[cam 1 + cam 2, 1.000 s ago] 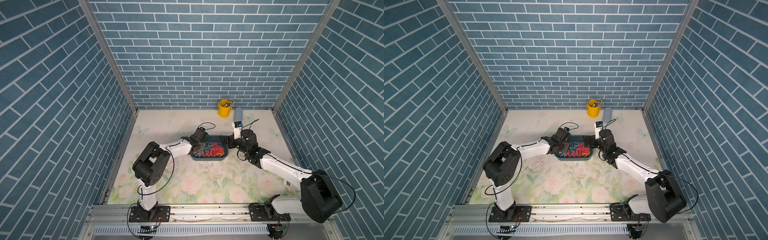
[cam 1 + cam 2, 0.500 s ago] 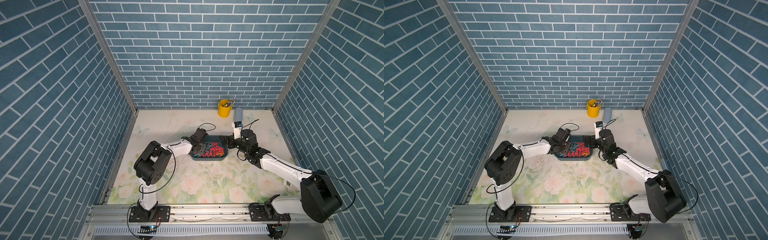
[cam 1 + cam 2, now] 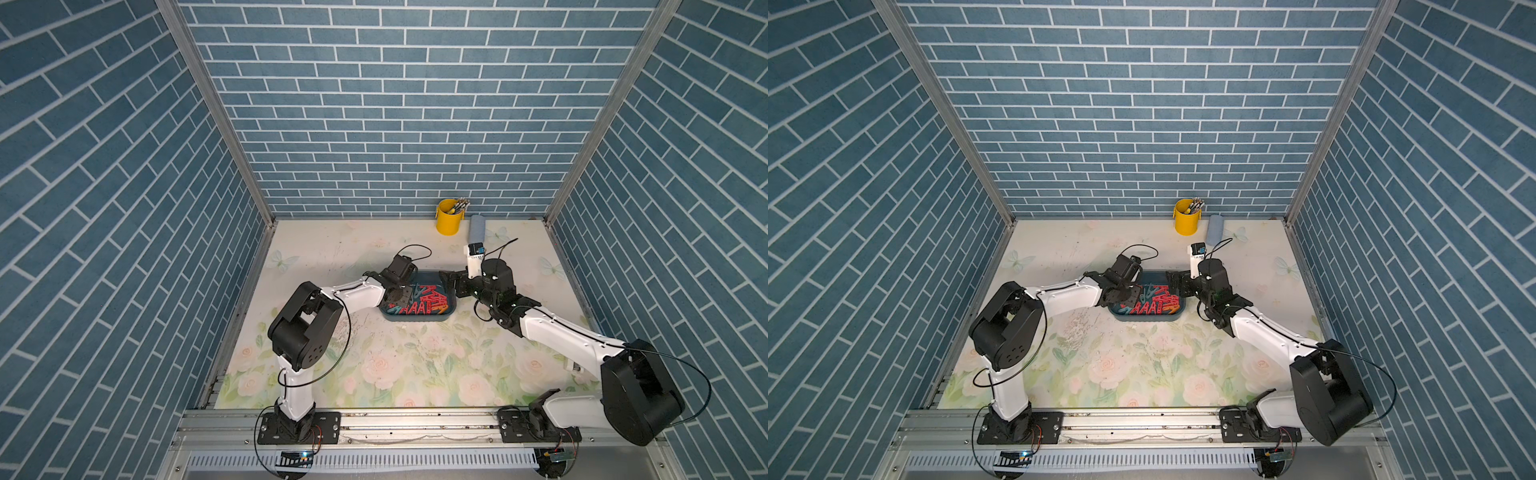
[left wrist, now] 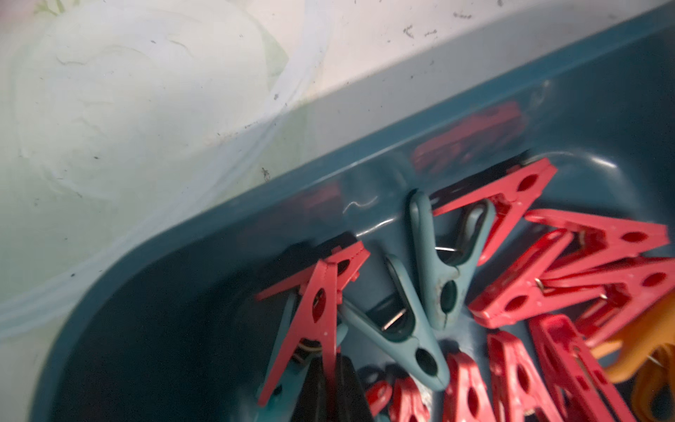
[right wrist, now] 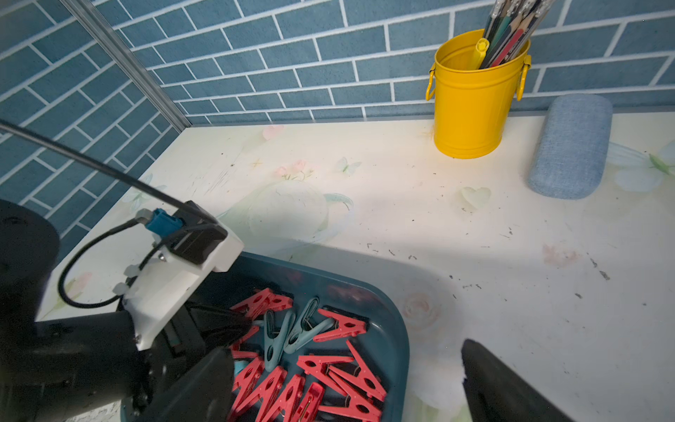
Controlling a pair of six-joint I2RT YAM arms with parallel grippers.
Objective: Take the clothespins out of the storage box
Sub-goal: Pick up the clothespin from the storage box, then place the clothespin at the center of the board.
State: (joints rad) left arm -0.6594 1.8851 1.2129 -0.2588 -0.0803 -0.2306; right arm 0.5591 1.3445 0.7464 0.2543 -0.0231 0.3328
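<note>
The storage box is a shallow dark teal tub in the middle of the table. Inside lie the clothespins, mostly red, with a few teal ones and an orange one. My left gripper reaches into the box's left end and is shut on one leg of a red clothespin, which lies tilted over a teal one. My right gripper hangs open over the box's right end.
At the back stands a yellow bucket holding pencils, next to a pale blue-grey case. Brick-patterned walls enclose three sides. The floral table runs forward to the arm bases.
My left gripper has closed onto the red clothespin inside the box. The left arm has shifted slightly; the right arm has stayed where it was.
</note>
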